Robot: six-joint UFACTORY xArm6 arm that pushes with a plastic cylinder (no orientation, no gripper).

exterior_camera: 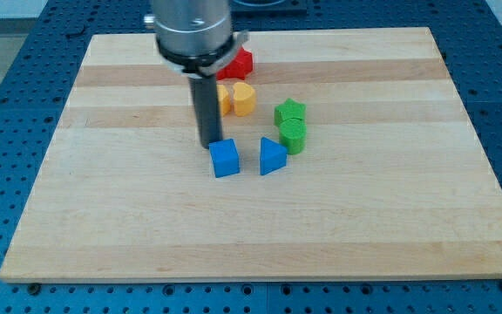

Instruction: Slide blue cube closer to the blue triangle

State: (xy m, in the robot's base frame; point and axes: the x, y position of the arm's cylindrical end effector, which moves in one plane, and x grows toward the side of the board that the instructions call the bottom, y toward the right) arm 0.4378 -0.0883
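A dark rod descends from a ribbed metal housing at the view's top, and my tip [210,144] rests on a pale wooden table [390,227] of glued planks with visible grain, set on a blue perforated base [7,78]. There is no claw on this arm, only the straight rod, so nothing is gripped. My tip stands just above and slightly to the view's left of the blue cube [225,158], at its upper left corner, apparently touching or nearly so. The blue cube, matte and sharp-edged, sits near the middle of the table; the blue triangle [272,157], a wedge with a sloped face, lies just to the view's right of it with a narrow strip of bare wood between them. Just above and to the right of the triangle is a green block [293,136] with a ridged side, and a green star-like block [290,111] touches it from above. Beside the rod, toward the view's top, sit a yellow heart-shaped block [245,99] and another yellow block [224,98] partly hidden by the rod. A red block [239,64] lies behind them, half covered by the housing, its shape unclear.
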